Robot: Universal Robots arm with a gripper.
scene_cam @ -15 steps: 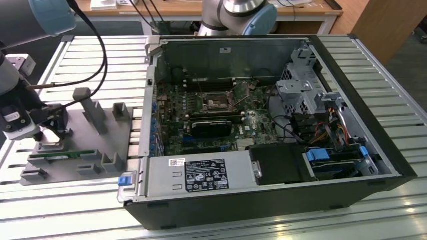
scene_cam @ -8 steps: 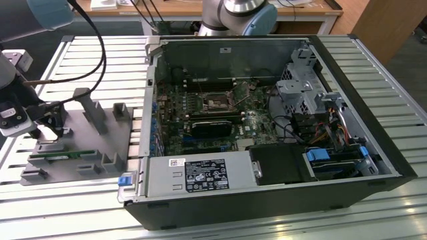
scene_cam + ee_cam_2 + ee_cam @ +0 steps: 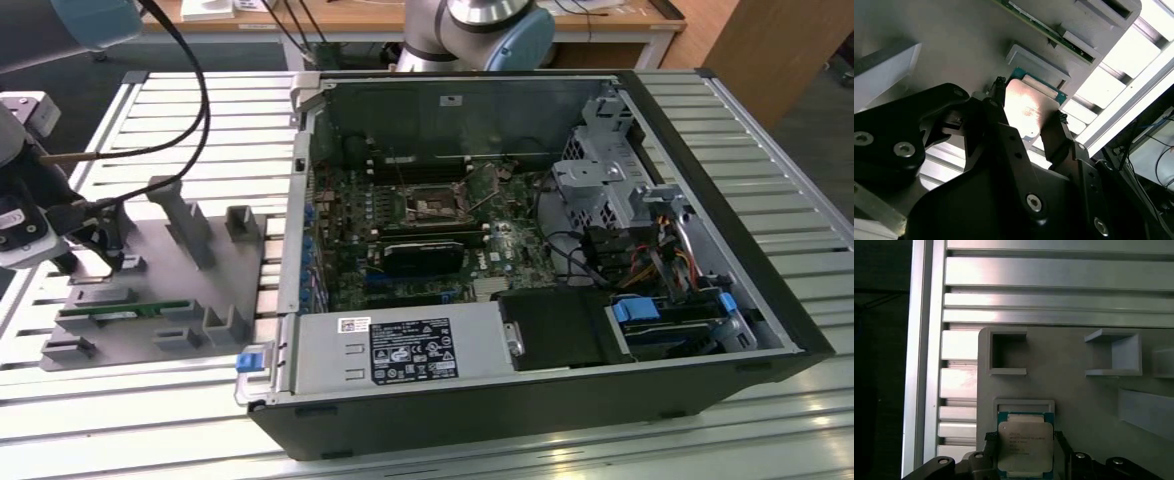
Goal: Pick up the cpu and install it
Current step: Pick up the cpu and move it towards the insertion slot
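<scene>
The cpu (image 3: 1024, 445), a small square chip with a shiny metal top and a green rim, is held just above its pocket on the grey tray (image 3: 1079, 390). My gripper (image 3: 1024, 437) has one black fingertip against each of two opposite edges of the chip. In the second wrist view the cpu (image 3: 1029, 107) sits between the same two fingertips (image 3: 999, 85), and my gripper (image 3: 1030, 100) is shut on it. In the exterior view my gripper (image 3: 107, 245) hangs low over the tray (image 3: 200, 290) at that view's left.
A green memory stick (image 3: 120, 310) lies in a slot of the tray. The open computer case (image 3: 534, 250) stands to the exterior view's right, its motherboard socket (image 3: 434, 205) exposed. Upright grey posts (image 3: 187, 225) rise from the tray beside my gripper. The table is slatted metal (image 3: 1054, 285).
</scene>
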